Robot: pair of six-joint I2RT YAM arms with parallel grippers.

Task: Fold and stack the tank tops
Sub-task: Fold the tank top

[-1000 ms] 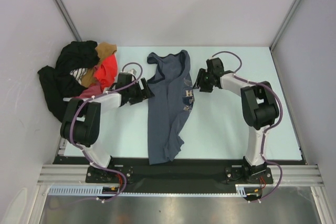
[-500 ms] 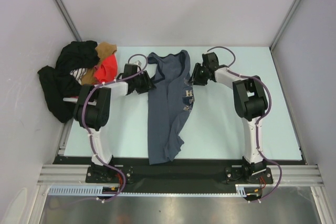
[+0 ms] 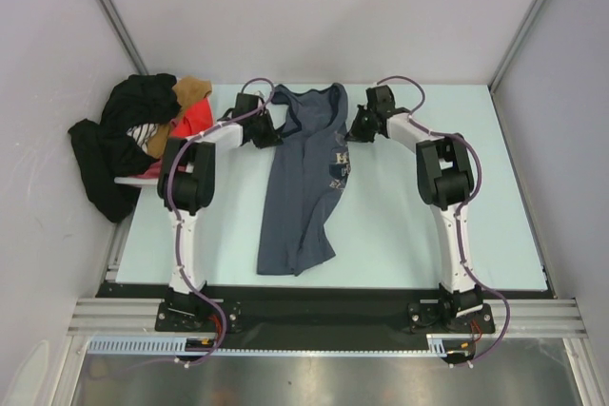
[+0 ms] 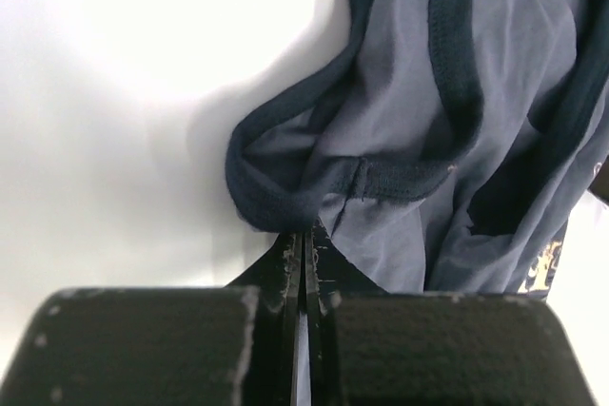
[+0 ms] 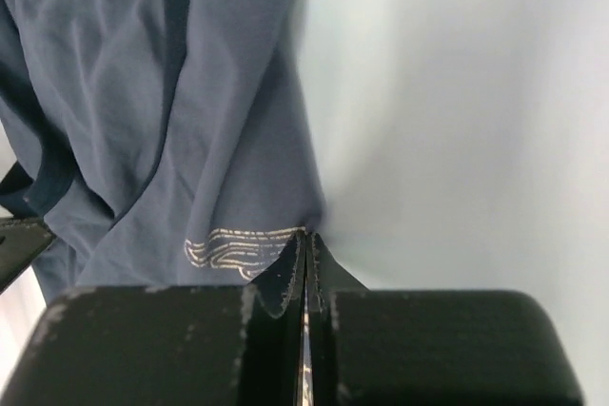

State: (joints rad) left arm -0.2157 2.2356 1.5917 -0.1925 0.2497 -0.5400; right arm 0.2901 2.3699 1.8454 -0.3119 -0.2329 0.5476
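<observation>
Hem end of blue-grey tank top [image 3: 303,199] sits nearest the arm bases. The garment lies lengthwise mid-worktop [image 3: 409,225], straps at the far end, body creased and narrowed, not spread flat.

Handling, judged: thin jersey, light and limp with no stiffness. It would sag and bunch if lifted by one point, and it should drag easily on the smooth surface. Best hold is the bound edges on both sides at once, at armholes or strap bases, so the cloth hangs even.

Further up, left gripper [image 4: 303,233] is clenched on the dark armhole binding [image 4: 285,192]. Right gripper [image 5: 304,238] is clenched on the opposite side edge, just beside the chest graphic [image 5: 238,242].

Top view gives the whole layout, but the jaws are too small to read there. Wrist views show them pinched tight with cloth at the tips; layer count can't be told.

Far left is a clothes pile [image 3: 124,135] of black, orange-red and tan. A dull red bit [image 3: 154,169] at its near edge may be the maroon tank top, unsure.
</observation>
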